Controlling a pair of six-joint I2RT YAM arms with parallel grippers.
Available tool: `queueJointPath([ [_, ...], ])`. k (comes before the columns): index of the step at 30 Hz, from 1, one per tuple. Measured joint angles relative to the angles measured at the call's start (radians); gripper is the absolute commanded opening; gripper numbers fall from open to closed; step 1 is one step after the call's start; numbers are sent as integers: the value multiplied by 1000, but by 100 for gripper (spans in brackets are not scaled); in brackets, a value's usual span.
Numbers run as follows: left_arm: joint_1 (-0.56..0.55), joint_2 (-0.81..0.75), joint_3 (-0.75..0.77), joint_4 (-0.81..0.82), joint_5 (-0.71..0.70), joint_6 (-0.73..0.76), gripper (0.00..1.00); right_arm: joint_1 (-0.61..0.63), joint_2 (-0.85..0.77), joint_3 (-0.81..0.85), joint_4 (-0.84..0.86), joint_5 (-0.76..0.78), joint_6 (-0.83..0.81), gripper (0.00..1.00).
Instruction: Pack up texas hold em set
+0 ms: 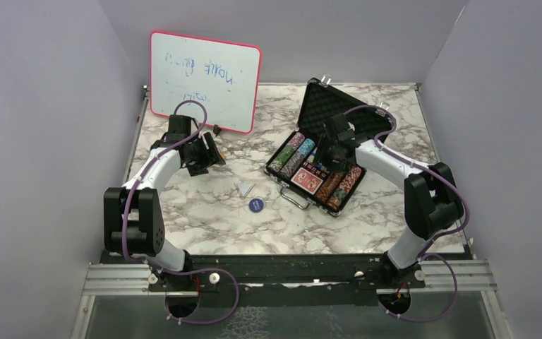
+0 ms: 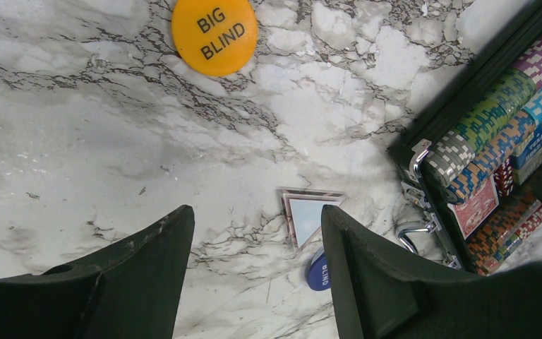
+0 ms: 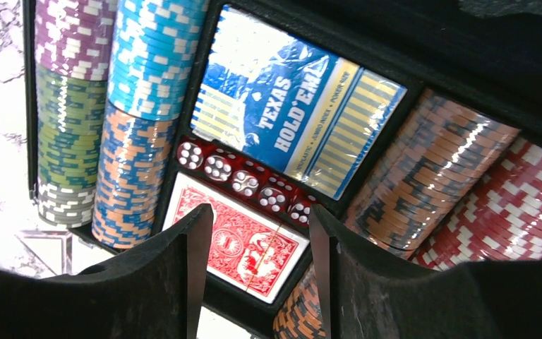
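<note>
I see a grey-veined marble table (image 1: 205, 226) boxed in by plain lilac walls (image 1: 35, 141), with a pink-framed whiteboard (image 1: 205, 81) propped at the back left. The black case (image 1: 324, 106) lies open right of centre, lid up. It holds chip stacks (image 3: 134, 106) on both sides, with a blue deck (image 3: 296, 106), red dice (image 3: 243, 182) and a red deck (image 3: 243, 244) in the middle. An orange button (image 2: 214, 35) and a blue button (image 1: 256, 205) lie on the marble left of the case. My left gripper (image 2: 254, 219) hangs released over bare marble. My right gripper (image 3: 257, 219) hangs over the red deck, fingers apart, grasping nothing.
</note>
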Motion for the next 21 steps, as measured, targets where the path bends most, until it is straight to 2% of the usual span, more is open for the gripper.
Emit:
queueJointPath([
  [10, 0, 0, 0, 0, 0, 0, 69, 0, 18, 0, 25, -73, 0, 52],
  [21, 0, 0, 0, 4, 2, 0, 69, 11, 27, 14, 3, -52, -23, 52],
])
